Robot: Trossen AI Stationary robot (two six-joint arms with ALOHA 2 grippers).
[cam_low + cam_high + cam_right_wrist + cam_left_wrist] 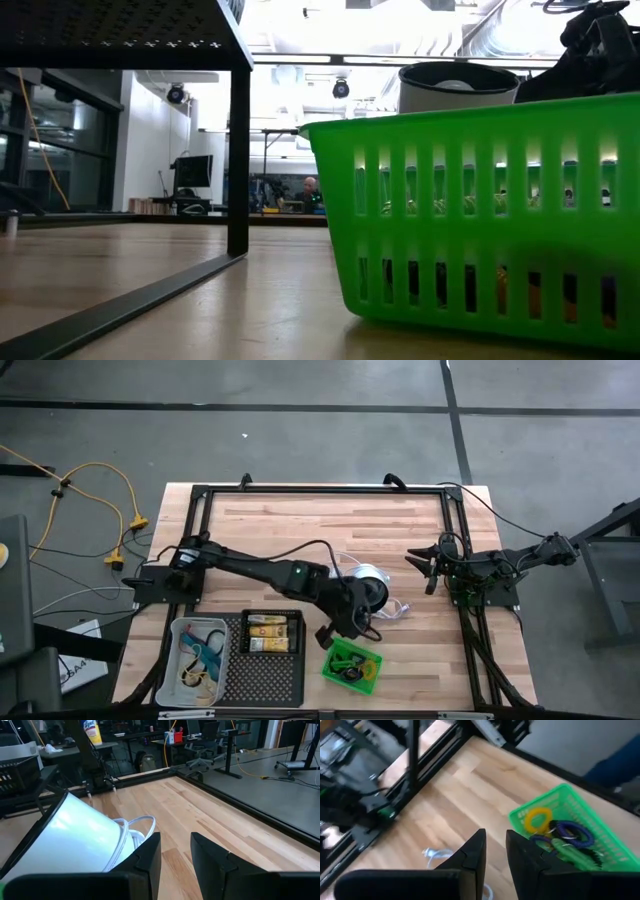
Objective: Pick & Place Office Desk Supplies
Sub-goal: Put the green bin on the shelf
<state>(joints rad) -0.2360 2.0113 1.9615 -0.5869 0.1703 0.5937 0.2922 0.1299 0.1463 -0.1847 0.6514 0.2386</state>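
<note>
The green tray (352,666) stands near the table's near edge. It holds a yellow loop (537,820), a purple loop (573,833), a green loop (563,847) and a dark coiled cord (590,858). Yellow-and-white packs (272,632) lie in the black tray (262,672). Teal and dark cords (203,653) lie in the clear tray (182,630). My left gripper (326,633) (495,840) hovers just beyond the green tray's far edge, narrowly open and empty. My right gripper (424,568) (175,840) waits open at the table's right side.
A round white-and-black object (366,588) (75,837) with a white cord (400,608) lies mid-table between the two grippers. A black frame (300,490) runs along the table's far edge and sides. Bare wood (300,525) lies toward the far edge.
</note>
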